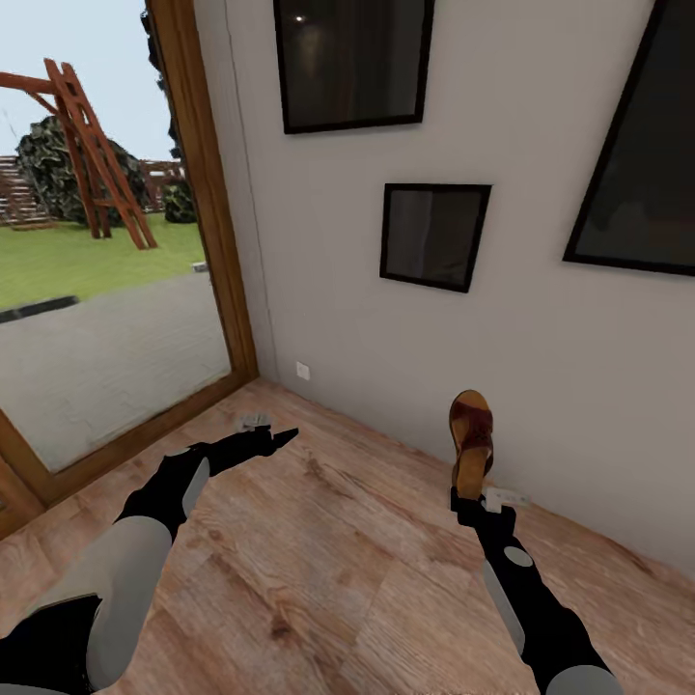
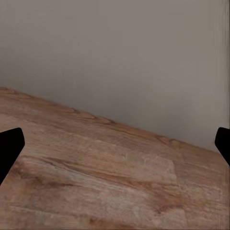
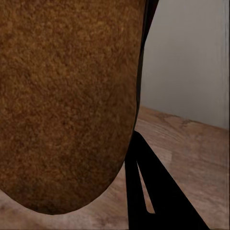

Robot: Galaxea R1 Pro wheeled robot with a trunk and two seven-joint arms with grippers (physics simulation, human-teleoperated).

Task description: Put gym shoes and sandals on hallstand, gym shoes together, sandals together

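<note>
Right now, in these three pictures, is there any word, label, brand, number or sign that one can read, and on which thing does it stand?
None: no text can be read in any view.
Sandal in the right pincer: plain brown strap and tan footbed, no brand mark.
Three dark framed pictures on the wall: blank.
Small white wall plate: no marking.
Left pincer: no label.

Wood floor (image 2: 110,177), grey wall (image 2: 115,52), fingers (image 2: 9,146) wide apart
</note>
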